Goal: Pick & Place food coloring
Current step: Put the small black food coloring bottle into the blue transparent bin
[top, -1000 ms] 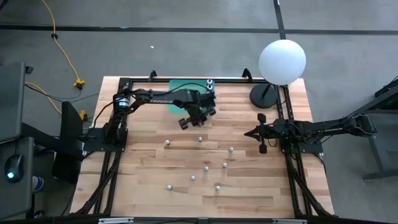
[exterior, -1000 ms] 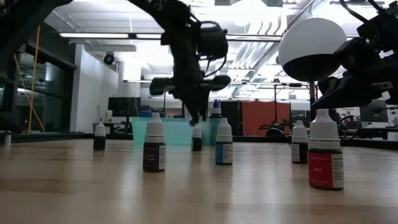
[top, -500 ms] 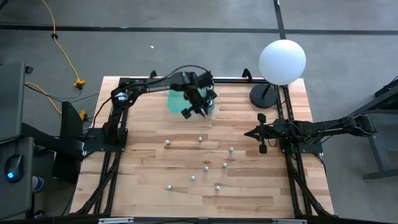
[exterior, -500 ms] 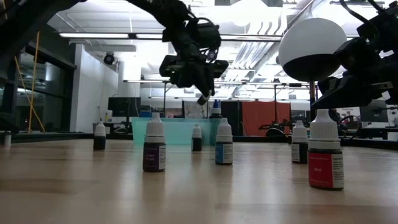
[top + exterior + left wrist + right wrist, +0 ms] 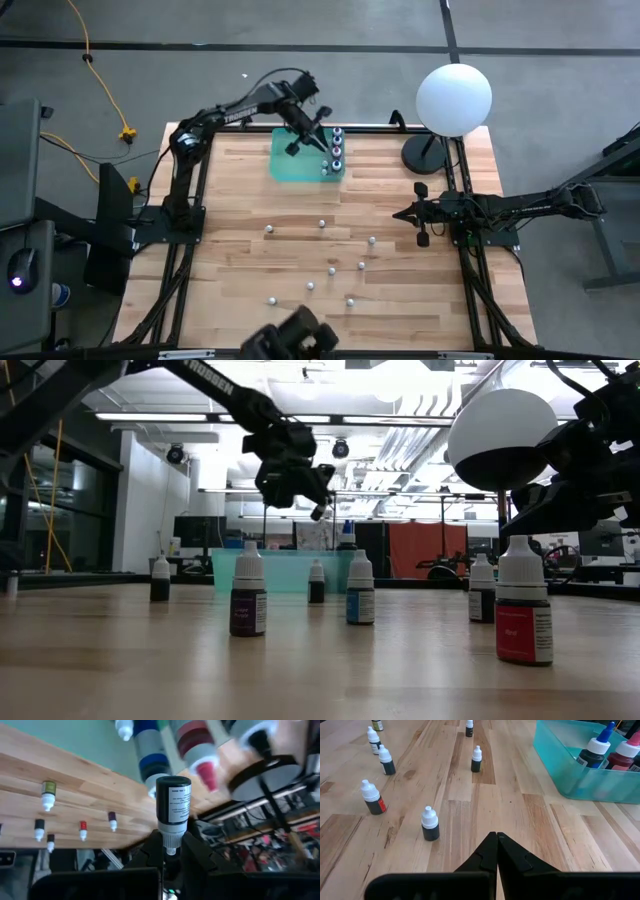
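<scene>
**Part-way through: a few bottles binned, one in the air, eight left on the desk**

The left gripper (image 5: 300, 133) hangs over the teal bin (image 5: 283, 165), its jaws closed on the cap of a dark food coloring bottle (image 5: 173, 801), which is held by the cap alone, its body pointing away from the jaws and not yet released. At least three bottles (image 5: 336, 146) already stand in the bin, along the side nearest the white globe lamp (image 5: 454, 98). Eight more bottles (image 5: 332, 270) remain scattered on the bare desk (image 5: 240, 280), well apart from the bin on the side away from the desk's back edge. The right gripper (image 5: 420, 215) waits beside the lamp's base, jaws shut and empty. By my judgement roughly a third is done.
</scene>
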